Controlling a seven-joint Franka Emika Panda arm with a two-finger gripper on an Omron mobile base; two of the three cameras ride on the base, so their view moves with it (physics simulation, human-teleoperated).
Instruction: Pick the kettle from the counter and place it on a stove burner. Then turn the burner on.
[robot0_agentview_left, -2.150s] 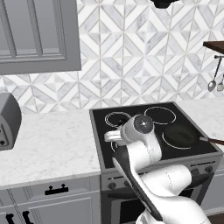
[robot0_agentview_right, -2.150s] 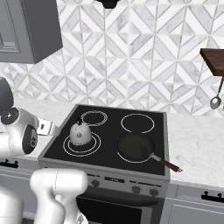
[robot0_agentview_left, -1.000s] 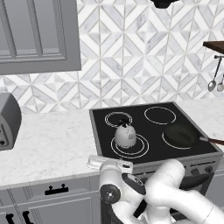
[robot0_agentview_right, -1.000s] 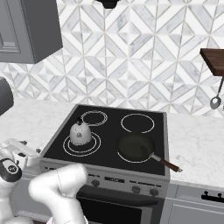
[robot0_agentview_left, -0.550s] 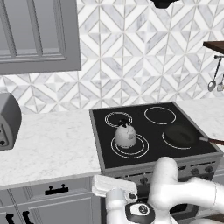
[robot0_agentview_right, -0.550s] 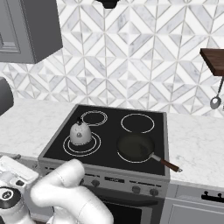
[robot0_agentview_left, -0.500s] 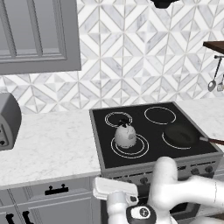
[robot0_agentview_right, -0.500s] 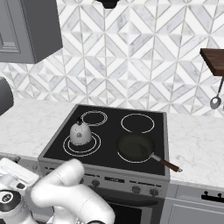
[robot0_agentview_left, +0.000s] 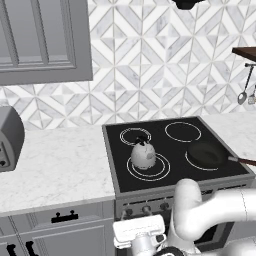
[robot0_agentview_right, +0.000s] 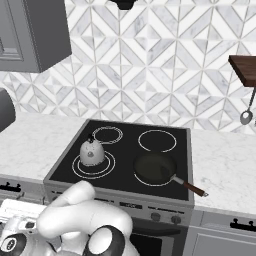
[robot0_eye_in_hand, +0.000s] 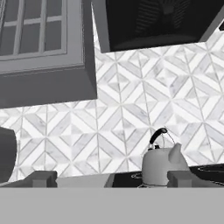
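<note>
**Kettle on the big burner, hand low at the stove front**

Sitting upright on the stove burner (robot0_agentview_left: 148, 167), the kettle (robot0_agentview_left: 143, 154) rests inside the two white rings at the front left of the black cooktop (robot0_agentview_right: 125, 150), its black arched handle and lid knob on top. The burner's disc is black, not glowing.

The gripper (robot0_eye_in_hand: 111, 178) hangs low in front of the stove, below the edge of the counter (robot0_agentview_left: 55, 167), looking across the cooktop at about its surface level. Its jaws stand spread wide with nothing between them; the two fingertips (robot0_eye_in_hand: 43, 178) show far apart at the bottom of the hand view. The kettle lies ahead of the jaws and toward the right finger, well apart from both, with its spout pointing right in that view (the patterned backsplash rises behind it).

In the left base view the white hand (robot0_agentview_left: 140, 232) sits just below the stove's control knobs (robot0_agentview_left: 146, 209), a little to the left of the kettle's line. The right base view shows the same hand at the lower left corner, in front of the grey cabinet fronts.

A dark frying pan (robot0_agentview_right: 155, 167) sits on the front right ring, beyond the right finger's side and farther off than the kettle, its handle pointing out toward the right. A grey toaster (robot0_agentview_left: 9, 137) stands on the counter far off to the left of the jaws. The two rear rings are bare.
</note>
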